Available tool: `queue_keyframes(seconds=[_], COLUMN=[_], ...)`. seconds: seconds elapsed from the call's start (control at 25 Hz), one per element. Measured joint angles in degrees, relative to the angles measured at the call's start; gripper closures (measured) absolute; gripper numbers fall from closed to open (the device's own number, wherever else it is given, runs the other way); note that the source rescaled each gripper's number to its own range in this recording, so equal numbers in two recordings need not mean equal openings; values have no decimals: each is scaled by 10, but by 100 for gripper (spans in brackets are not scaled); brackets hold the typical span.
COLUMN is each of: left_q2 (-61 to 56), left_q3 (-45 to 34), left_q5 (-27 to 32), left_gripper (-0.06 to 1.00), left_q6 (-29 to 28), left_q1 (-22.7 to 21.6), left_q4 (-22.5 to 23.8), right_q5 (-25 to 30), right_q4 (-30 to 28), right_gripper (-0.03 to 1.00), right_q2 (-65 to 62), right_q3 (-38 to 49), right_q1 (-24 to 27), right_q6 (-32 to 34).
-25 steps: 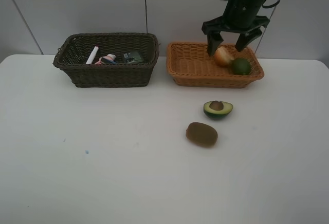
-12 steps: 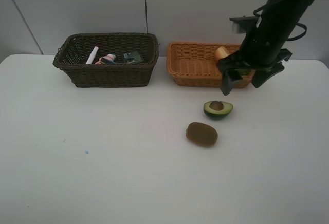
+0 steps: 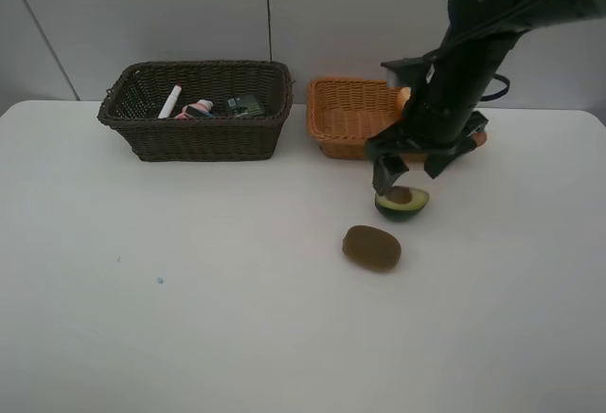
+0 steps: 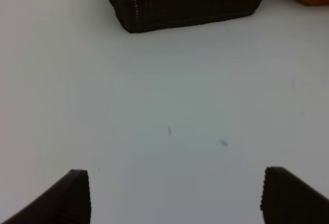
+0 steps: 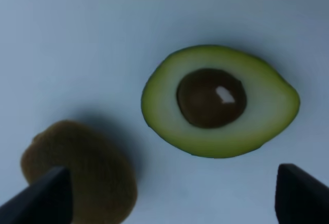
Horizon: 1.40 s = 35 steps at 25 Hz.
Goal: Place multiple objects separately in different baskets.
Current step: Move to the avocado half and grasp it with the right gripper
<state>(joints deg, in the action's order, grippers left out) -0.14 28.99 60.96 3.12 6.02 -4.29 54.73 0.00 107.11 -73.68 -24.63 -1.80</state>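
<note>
Halved green avocado with brown pit (image 5: 220, 100) lies face up on the white table (image 3: 189, 290), just before the light orange wicker basket (image 3: 346, 115), as the right gripper (image 3: 405, 176), over that basket a second ago, now hovers above it, fingers wide apart, apparently poised for the next pickup.

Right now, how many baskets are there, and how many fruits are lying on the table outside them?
Baskets: 2, dark brown basket and light orange basket.
Fruits on the table: 2, halved avocado and kiwi.
Total: 4.
</note>
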Motion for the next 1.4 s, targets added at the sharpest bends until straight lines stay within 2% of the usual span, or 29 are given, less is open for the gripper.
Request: queue_keyframes(seconds=[0.76,1.08,1.4], left_q2=[0,0,0], left_q3=[0,0,0], left_q5=[0,0,0], left_gripper=[14,14,14], left_q6=[0,0,0], left_q1=[0,0,0], left_q4=[0,0,0], right_q5=[-46,-62,-68], right_q4=[-3,-30,-33], right_gripper=[-3,-3,-3], right_q2=[36,76,78], right_q3=[0,0,0], right_q1=[-3,-3,-3], right_q6=[-46,-47,-47])
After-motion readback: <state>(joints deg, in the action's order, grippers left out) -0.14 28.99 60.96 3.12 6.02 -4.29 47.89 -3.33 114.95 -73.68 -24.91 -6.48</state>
